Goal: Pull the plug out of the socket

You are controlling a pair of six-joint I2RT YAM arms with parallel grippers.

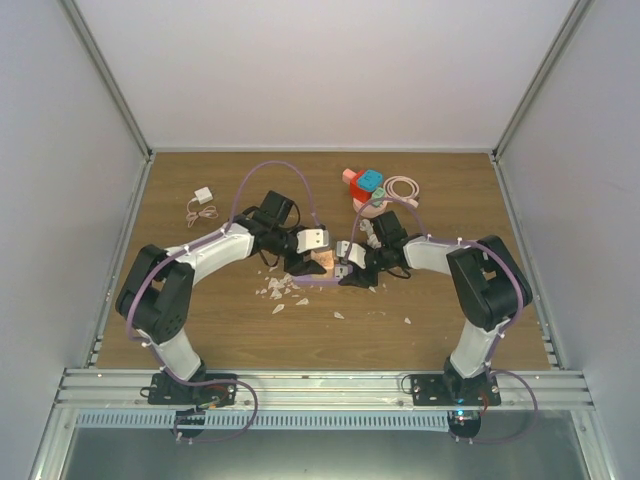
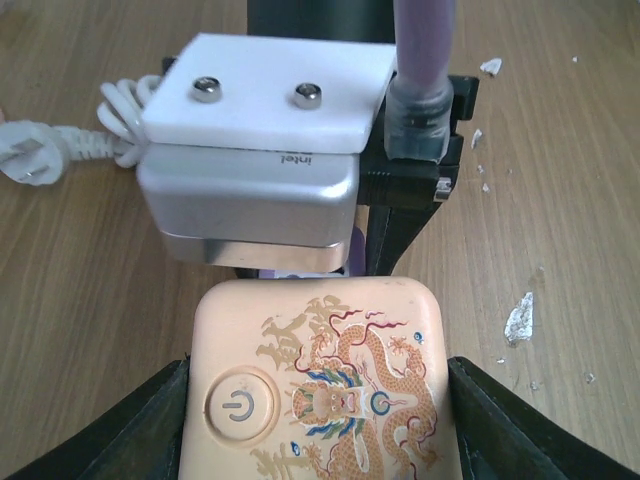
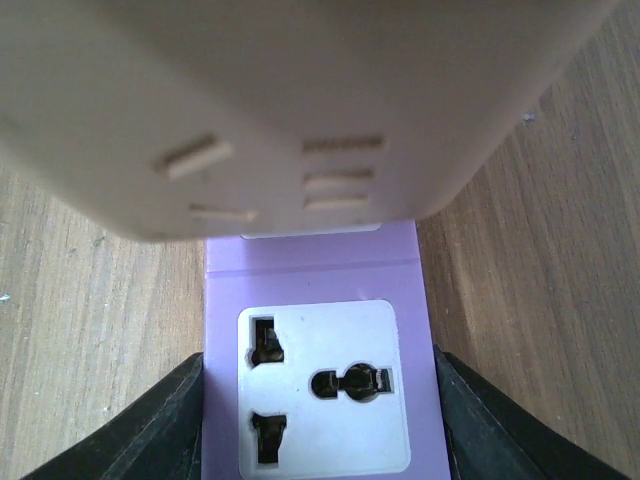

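From the overhead camera I see both arms meeting mid-table, the left gripper (image 1: 312,252) and the right gripper (image 1: 350,262) facing each other over the work. On my left wrist view, the fingers are clamped on the peach plug block (image 2: 318,385), the one printed with a dragon and a power button. On my right wrist view, the fingers pinch the purple socket (image 3: 318,345) by its sides, one white outlet face showing. The block's cream underside fills the upper half there; I think it sits against the socket, though that part is blurred. White chips (image 1: 278,291) litter the wood around the grippers. Behind lie a red and blue cube (image 1: 363,181), a coiled pink cable (image 1: 402,188) and a white charger (image 1: 203,196).
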